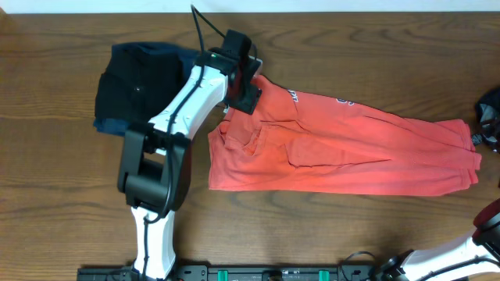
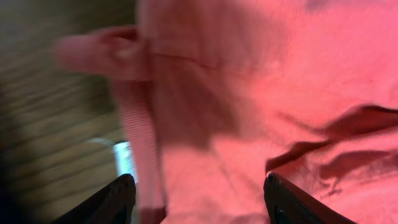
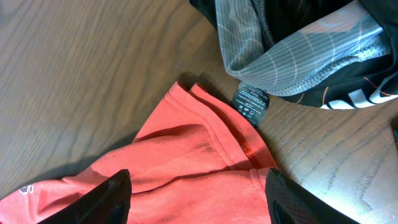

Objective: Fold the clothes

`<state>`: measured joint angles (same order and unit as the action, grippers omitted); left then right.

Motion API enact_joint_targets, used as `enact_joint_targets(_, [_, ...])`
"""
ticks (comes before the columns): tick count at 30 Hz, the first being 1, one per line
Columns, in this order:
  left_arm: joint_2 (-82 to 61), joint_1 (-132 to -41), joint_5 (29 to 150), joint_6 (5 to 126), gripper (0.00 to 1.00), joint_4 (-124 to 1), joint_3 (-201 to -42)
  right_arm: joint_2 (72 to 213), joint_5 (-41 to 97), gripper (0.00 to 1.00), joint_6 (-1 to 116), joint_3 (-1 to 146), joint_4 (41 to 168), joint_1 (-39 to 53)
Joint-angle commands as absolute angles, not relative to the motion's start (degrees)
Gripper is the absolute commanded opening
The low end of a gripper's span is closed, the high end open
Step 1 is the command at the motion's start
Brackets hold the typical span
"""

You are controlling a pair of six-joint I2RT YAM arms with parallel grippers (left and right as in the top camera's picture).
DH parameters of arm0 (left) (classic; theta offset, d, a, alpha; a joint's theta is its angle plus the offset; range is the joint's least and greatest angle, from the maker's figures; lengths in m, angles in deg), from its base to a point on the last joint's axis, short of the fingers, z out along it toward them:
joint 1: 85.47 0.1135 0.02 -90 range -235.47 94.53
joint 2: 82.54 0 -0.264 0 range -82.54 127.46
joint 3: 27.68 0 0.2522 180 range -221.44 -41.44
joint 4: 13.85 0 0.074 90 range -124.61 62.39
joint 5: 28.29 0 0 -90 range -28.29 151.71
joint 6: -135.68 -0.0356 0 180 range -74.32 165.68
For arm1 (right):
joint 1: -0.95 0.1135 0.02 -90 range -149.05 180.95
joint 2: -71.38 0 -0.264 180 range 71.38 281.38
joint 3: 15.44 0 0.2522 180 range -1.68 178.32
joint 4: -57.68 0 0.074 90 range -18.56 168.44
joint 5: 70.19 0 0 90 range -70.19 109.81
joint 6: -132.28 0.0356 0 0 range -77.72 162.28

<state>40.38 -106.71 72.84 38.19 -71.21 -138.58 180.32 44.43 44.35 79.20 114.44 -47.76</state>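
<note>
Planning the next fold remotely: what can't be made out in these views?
Overhead: left arm hides a corner of the T-shirt; right end effector lies beyond the right edge.
Left wrist: motion blur smears the fabric's seams.
Right wrist: label print too small; dark garment cut by top edge.

Edge of coral-red T-shirt (image 3: 186,162) just beside grey striped garment (image 3: 280,59)

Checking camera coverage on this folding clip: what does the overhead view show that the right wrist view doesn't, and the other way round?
Overhead only: the left arm and the folded black garment beside it. Right wrist only: a black care label on grey striped fabric. Both: the coral-red T-shirt on the wooden table, though the right wrist view catches just one corner of it.
</note>
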Motion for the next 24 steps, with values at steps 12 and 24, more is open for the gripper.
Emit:
enact_joint_targets(12, [42.4, -103.6, 66.4, 39.2, 0.06, -71.6, -138.2, 181.2, 43.7, 0.66, 43.2, 79.1, 114.4, -47.4])
enact_joint_targets(24, [41.6, -101.0, 64.3, 40.7, 0.30, -74.0, -138.2, 188.9, 44.2, 0.69, 36.1, 79.1, 113.0, -47.4])
